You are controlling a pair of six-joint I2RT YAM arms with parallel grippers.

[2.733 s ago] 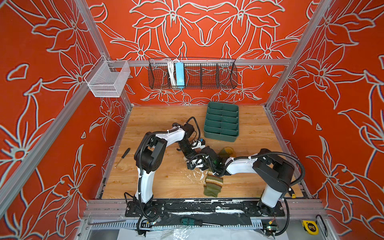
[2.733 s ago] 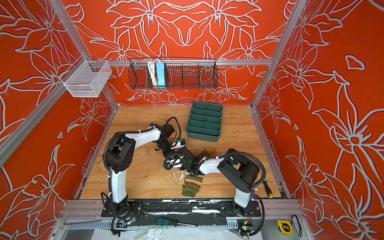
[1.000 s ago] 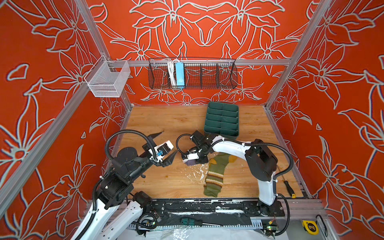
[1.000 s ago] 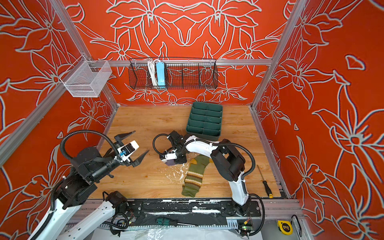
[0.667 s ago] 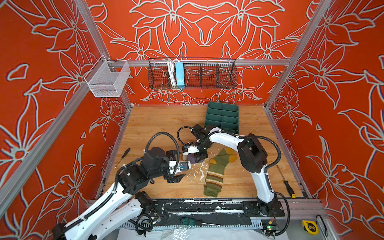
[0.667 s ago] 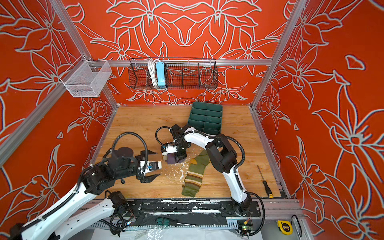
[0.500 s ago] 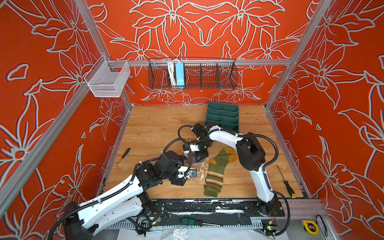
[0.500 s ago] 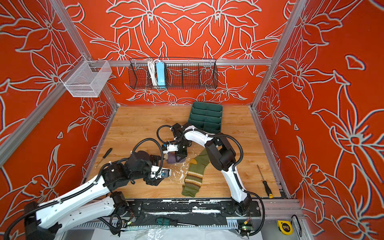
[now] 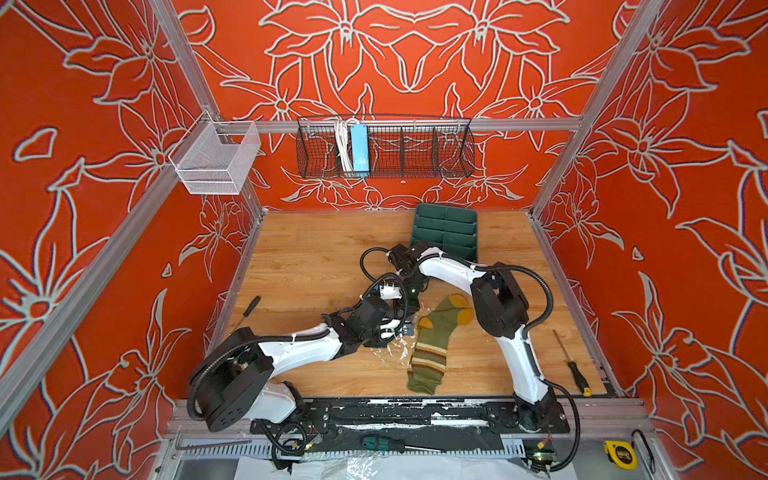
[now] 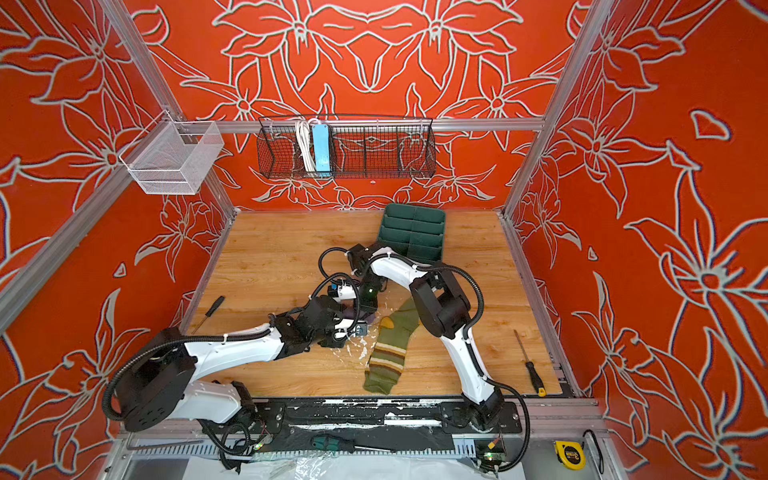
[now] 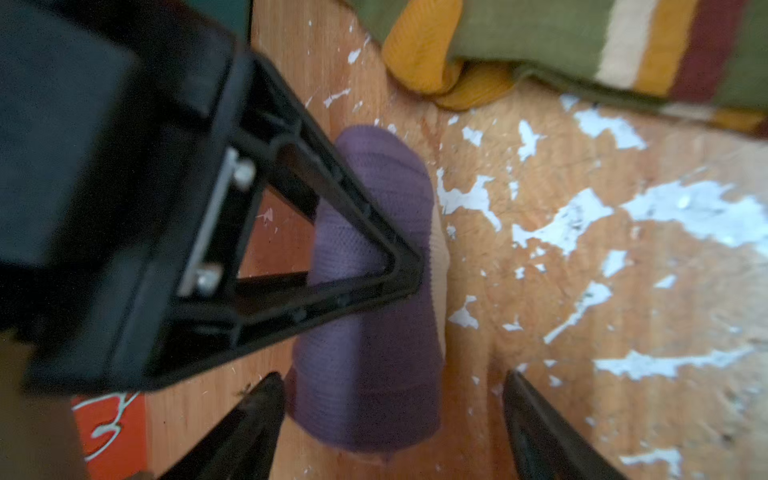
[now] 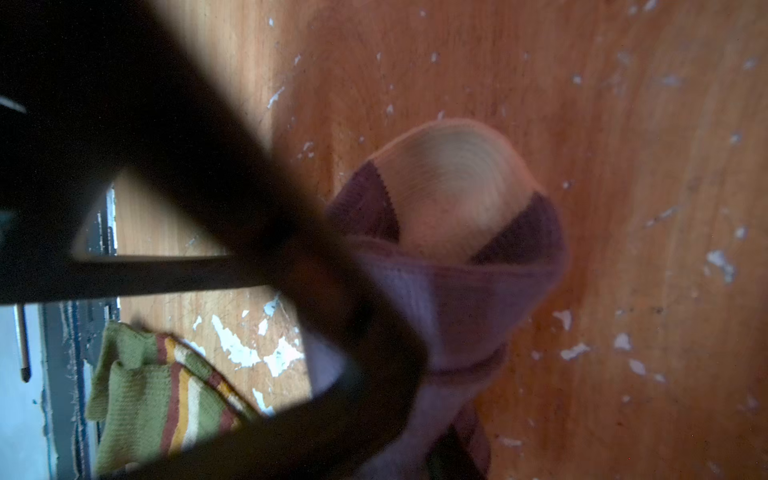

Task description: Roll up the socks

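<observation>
The purple sock [image 11: 365, 291] is a tight roll on the wood, its cream heel [image 12: 449, 199] facing the right wrist camera. My right gripper [image 9: 409, 303] is shut on it, one black finger [image 11: 332, 249] lying across the roll. My left gripper [image 11: 392, 395] is open with the end of the roll between its fingertips [image 11: 266, 399], nearer one of them and with gaps on both sides. In both top views the two grippers meet at mid-table. The olive green sock [image 9: 432, 345] with mustard toe and stripes lies flat just right of them, apart from both.
A dark green tray [image 9: 446, 232] stands behind the right arm. One screwdriver [image 9: 249, 307] lies at the left edge and another [image 9: 571, 365] at the right. White scuffs [image 11: 582, 224] mark the wood. A wire basket [image 9: 384, 149] hangs on the back wall.
My left arm has swung in from the left side to the purple roll and its jaws have narrowed a little. The right gripper has kept hold of the roll.
</observation>
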